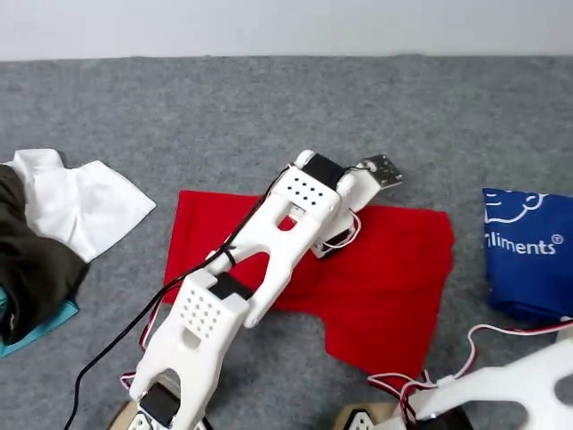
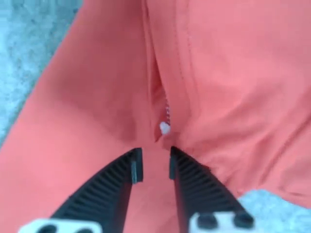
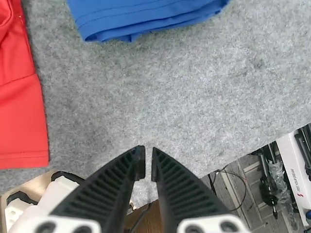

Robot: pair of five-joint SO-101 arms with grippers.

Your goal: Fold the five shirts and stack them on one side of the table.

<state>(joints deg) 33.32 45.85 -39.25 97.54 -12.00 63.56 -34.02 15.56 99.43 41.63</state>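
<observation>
- The left gripper (image 2: 154,165) is down on the red shirt (image 1: 385,278). Its black ribbed jaws are parted a little over the cloth with a narrow strip of red between them, and creases in the fabric run in toward the tips.
- Just past those tips, the left wrist view shows the shirt's placket seam with a small white button (image 2: 165,127).
- The left arm (image 1: 269,242) stretches from the near edge out over the middle of the red shirt, with its wrist close to the shirt's far edge.
- The right gripper (image 3: 148,162) hangs above bare grey mat (image 3: 204,102). Its jaws are drawn together to a thin slit with nothing between them. The right arm (image 1: 501,385) sits low at the near right corner.
- The red shirt lies flat in the middle of the table, with its long axis running side to side. Its far edge is fairly straight. Its near edge is uneven, with the right part reaching closer to the arms' bases. I cannot tell which way the collar points.
- The blue shirt (image 1: 530,255) lies folded on the right side, white print facing up, apart from the red one.
- On the left side is a loose heap. The white shirt (image 1: 81,202) is spread out, the dark shirt (image 1: 31,260) overlaps it, and a teal shirt (image 1: 40,330) peeks out under the dark one.
</observation>
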